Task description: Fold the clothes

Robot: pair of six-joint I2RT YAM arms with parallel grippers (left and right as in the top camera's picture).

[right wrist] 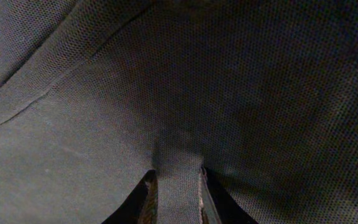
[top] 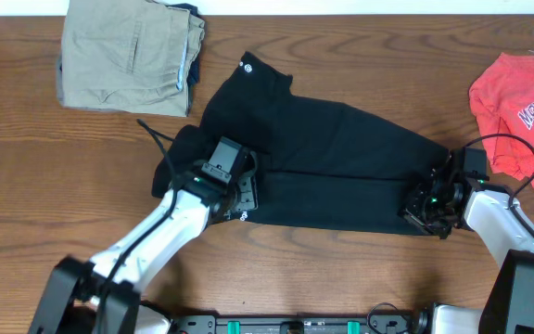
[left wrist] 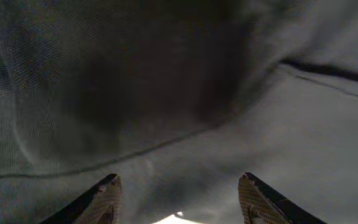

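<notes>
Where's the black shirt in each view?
Overhead: shirt across the middle, between the left gripper and right gripper.
Left wrist: fills the frame above spread fingers.
Right wrist: fills the frame, fabric between the closing fingers.
Shared landmark: each gripper's fingers, at the shirt's left and right ends.

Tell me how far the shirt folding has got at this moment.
Done: the black shirt lies as a long band with an edge line running along it, which suggests one lengthwise fold. In progress: the right gripper is closing on fabric at the band's right end; the left gripper sits open over the left end. Left: the band is not yet shortened into a compact stack.
</notes>
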